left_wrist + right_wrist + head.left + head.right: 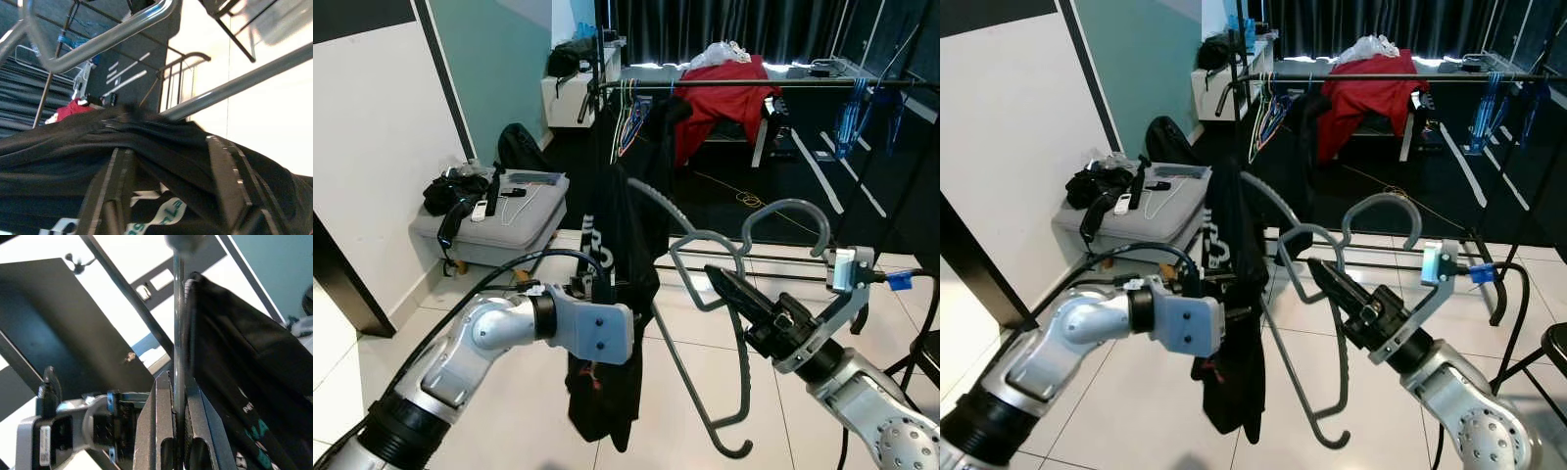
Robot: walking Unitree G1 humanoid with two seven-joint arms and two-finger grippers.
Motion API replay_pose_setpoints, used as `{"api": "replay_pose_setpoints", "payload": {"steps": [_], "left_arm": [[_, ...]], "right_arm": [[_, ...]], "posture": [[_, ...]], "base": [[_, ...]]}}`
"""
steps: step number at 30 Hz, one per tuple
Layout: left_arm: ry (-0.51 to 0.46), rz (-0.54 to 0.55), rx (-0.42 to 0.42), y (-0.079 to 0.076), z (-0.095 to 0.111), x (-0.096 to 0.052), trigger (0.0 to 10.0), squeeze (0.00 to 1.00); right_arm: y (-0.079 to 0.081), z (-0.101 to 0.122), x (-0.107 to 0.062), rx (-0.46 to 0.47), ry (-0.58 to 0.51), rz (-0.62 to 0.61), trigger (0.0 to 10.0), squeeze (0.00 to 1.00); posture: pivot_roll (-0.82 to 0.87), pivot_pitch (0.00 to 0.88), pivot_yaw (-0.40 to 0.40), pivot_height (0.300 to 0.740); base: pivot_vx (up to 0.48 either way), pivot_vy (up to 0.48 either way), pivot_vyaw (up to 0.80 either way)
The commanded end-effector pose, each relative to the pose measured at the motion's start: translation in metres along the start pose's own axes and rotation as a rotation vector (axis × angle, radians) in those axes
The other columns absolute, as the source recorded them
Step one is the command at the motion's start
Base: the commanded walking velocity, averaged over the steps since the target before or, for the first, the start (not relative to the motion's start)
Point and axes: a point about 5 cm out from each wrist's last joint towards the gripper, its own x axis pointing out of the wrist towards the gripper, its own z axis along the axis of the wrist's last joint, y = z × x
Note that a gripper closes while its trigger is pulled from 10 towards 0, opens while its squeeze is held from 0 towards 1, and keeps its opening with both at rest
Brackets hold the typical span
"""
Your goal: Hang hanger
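The right claw is pinching the stiff, light grey hanger; the left claw is squeezing the soft, floppy black shirt hanging on it; the rail is waiting far behind.

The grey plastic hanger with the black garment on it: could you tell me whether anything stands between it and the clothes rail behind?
Nothing visible blocks it. The grey plastic hanger, held by the right gripper, faces open floor before the black clothes rail, where other hangers already hang.
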Motion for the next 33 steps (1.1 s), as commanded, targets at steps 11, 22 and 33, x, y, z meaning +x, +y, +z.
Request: {"api": "replay_pose_setpoints", "payload": {"steps": [11,22,33], "left_arm": [[0.0,0.031,0.01,-0.001,-0.001,0.004,10.0,0.84],[0.064,0.035,0.013,0.004,-0.014,-0.008,10.0,0.0],[0.142,-0.016,-0.105,0.009,-0.025,-0.046,10.0,0.0]], "right_arm": [[0.036,0.021,0.001,-0.139,-0.082,0.288,10.0,0.0],[0.038,0.025,-0.004,-0.145,-0.09,0.327,10.0,0.0],[0.033,0.045,-0.018,-0.229,-0.114,0.323,10.0,0.0]], "posture": [[-0.11,0.0,0.014,0.74],[-0.1,0.0,0.013,0.74],[-0.1,0.0,0.013,0.74]], "base": [[0.0,0.0,0.0],[0.0,0.0,0.0],[0.0,0.0,0.0]]}}
